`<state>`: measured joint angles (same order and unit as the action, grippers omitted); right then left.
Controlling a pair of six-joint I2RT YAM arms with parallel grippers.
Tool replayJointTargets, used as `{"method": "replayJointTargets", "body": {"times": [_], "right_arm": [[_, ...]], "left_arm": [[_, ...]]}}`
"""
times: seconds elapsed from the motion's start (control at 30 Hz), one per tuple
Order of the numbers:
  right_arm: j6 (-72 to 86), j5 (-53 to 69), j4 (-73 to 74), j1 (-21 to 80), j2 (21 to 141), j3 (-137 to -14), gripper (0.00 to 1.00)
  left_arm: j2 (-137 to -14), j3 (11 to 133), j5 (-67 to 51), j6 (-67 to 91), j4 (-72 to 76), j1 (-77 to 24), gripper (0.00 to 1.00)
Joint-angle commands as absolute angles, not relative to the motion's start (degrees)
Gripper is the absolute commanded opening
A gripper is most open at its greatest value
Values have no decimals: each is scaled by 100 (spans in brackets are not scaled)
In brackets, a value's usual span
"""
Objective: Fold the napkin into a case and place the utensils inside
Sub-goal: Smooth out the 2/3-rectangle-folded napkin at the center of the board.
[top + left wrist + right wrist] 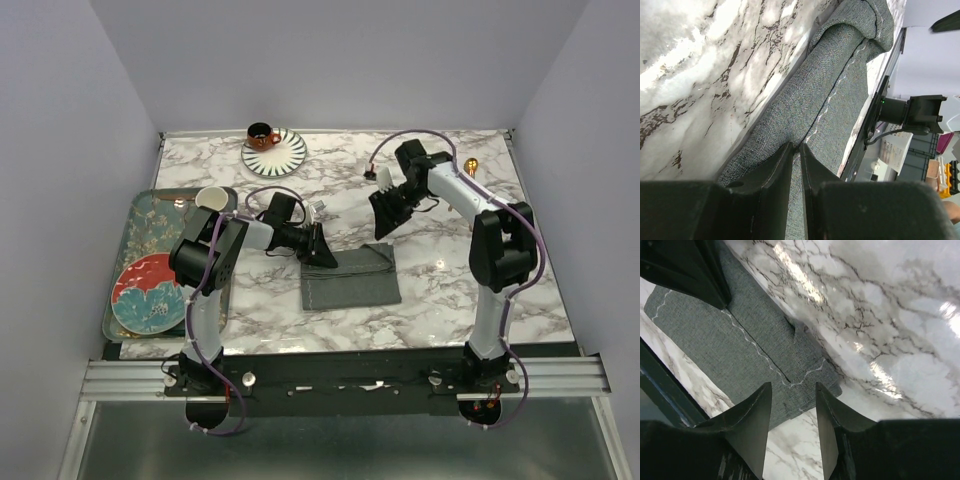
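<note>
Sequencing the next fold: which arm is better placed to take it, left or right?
Probably right. The left gripper is down at the napkin's left edge, jaws narrowed on a raised fold. The right gripper hangs open above the cloth near its far right corner, holding nothing.

Jaws tight on folded napkin (835,105)

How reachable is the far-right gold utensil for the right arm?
Likely yes: the right gripper hangs open and empty above the napkin, and the utensil lies alone on bare marble beside that arm.
</note>
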<state>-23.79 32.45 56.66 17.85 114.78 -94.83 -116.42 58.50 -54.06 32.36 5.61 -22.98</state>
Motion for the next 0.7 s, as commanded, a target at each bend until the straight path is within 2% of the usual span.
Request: {"method": "replayJointTargets", "body": {"times": [0.0, 0.43, 0.67], "right_arm": [[-1433, 3023, 5537, 1811, 11260, -9036, 49], [-668, 2839, 5115, 1758, 10837, -8025, 50], [-475, 3172, 5010, 1740, 10810, -7866, 39]], "left_arm": [[-11909, 5748, -4623, 2856, 132, -2276, 26], [-11856, 5678, -4614, 2786, 158, -2268, 26], [-11839, 5643, -4605, 2795, 202, -2276, 26]]}}
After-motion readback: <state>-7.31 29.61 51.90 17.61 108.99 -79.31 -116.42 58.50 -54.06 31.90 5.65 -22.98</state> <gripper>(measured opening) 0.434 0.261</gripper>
